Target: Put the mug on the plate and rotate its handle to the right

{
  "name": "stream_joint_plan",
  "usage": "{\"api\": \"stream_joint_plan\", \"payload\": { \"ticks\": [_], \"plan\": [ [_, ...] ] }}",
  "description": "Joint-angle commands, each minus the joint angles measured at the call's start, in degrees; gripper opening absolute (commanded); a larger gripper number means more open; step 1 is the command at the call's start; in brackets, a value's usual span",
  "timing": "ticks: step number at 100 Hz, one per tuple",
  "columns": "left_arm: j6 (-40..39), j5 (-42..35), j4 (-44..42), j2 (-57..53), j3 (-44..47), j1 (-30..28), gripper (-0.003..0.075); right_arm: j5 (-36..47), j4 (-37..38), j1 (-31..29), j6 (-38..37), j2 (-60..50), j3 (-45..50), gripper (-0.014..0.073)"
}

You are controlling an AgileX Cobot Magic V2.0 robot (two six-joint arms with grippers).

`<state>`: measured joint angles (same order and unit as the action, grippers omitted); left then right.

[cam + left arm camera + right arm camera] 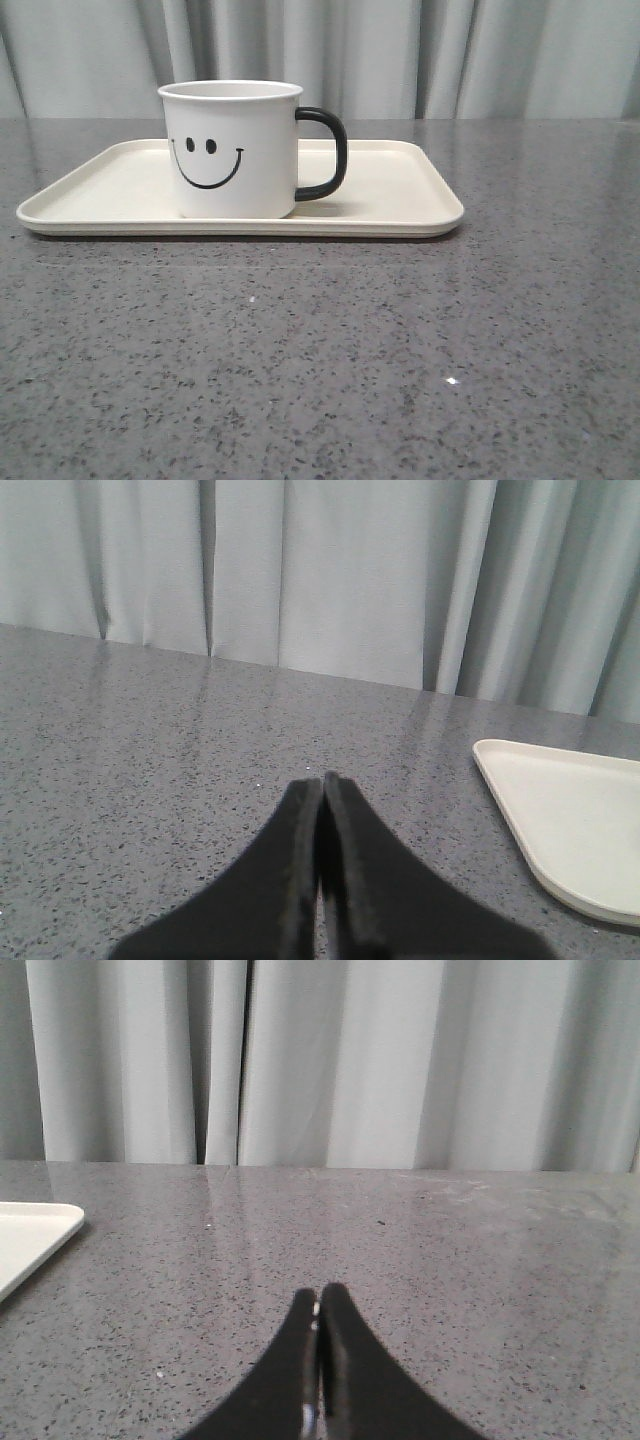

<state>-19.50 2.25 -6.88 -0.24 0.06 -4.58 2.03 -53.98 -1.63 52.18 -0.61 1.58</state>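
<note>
A grey speckled stone-look bench point(330, 360) is stretching across the whole scene, running back to a pale curtain point(400, 50) that is hanging along its far edge. The plate point(400, 190) is lying flat and directly on it, toward the far side and a little left of centre, with its long sides running left to right. The near half of the bench is showing only its glossy surface, which is catching small glints of light.
</note>
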Motion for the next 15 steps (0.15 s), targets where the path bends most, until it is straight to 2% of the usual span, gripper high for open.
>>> {"api": "stream_joint_plan", "payload": {
  "ticks": [1, 15],
  "plan": [
    [-0.55, -4.66, 0.52, -1.73, 0.59, 0.37, -0.0020, 3.22, -0.21, -0.35, 0.40, -1.18, 0.01, -0.0062],
    [-0.55, -4.66, 0.52, -1.73, 0.59, 0.37, -0.0020, 3.22, -0.21, -0.35, 0.40, -1.18, 0.01, -0.0062]
  ]
}}
